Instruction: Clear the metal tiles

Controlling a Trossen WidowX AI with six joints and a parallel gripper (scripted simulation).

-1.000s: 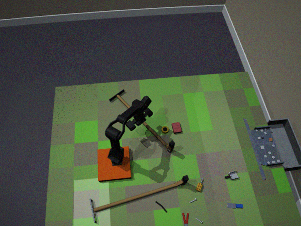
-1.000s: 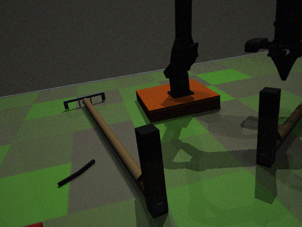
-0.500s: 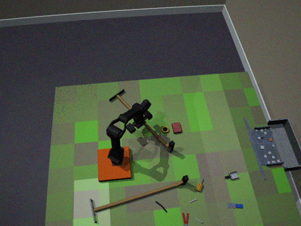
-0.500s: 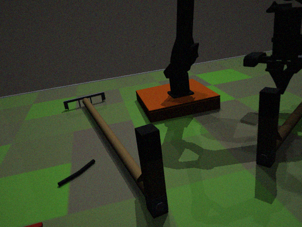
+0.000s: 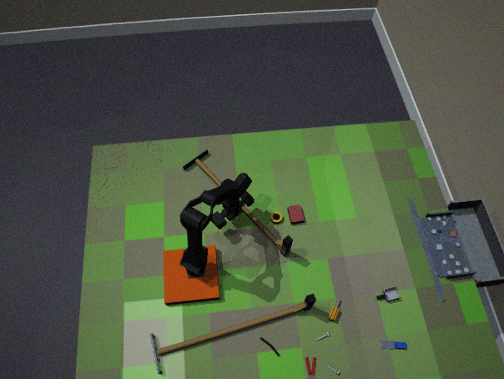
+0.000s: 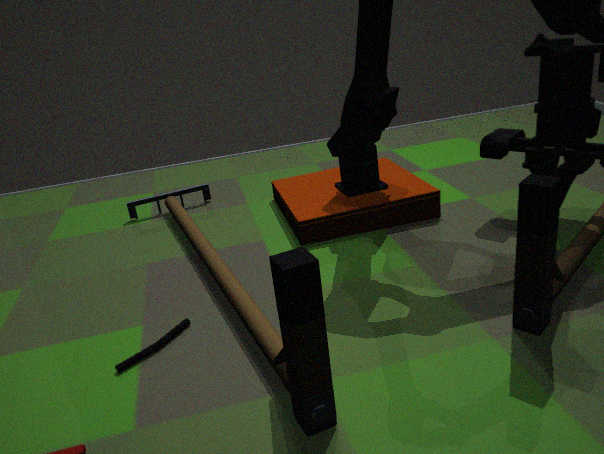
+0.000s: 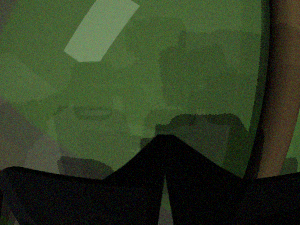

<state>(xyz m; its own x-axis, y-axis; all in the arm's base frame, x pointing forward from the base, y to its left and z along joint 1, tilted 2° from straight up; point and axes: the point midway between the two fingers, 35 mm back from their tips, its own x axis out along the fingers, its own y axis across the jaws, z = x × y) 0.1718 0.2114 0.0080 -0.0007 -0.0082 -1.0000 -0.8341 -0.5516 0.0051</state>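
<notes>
The steel bench plate (image 5: 446, 240) is at the far right, with several pale metal tiles (image 5: 439, 247) and an orange one (image 5: 453, 234) on it. The catch box (image 5: 477, 244) adjoins its far side. A long wooden-handled tool with a solid black crosshead (image 5: 250, 214) (image 7: 284, 89) lies on the table, a black upright block at its other end. A second long tool (image 5: 234, 330) (image 6: 225, 280) has a gapped, legged head. My gripper (image 5: 232, 214) (image 7: 165, 143) is shut and empty, pointing down beside the first tool's handle, which passes right of the fingertips in the wrist view.
A yellow tape roll (image 5: 276, 217) and a red block (image 5: 295, 214) lie right of the first tool. A yellow-handled tool (image 5: 334, 313), a small scoop (image 5: 391, 295), a blue-handled scraper (image 5: 400, 346), screws, red pliers (image 5: 308, 366) and a black rod (image 5: 270, 346) (image 6: 152, 346) lie toward the front.
</notes>
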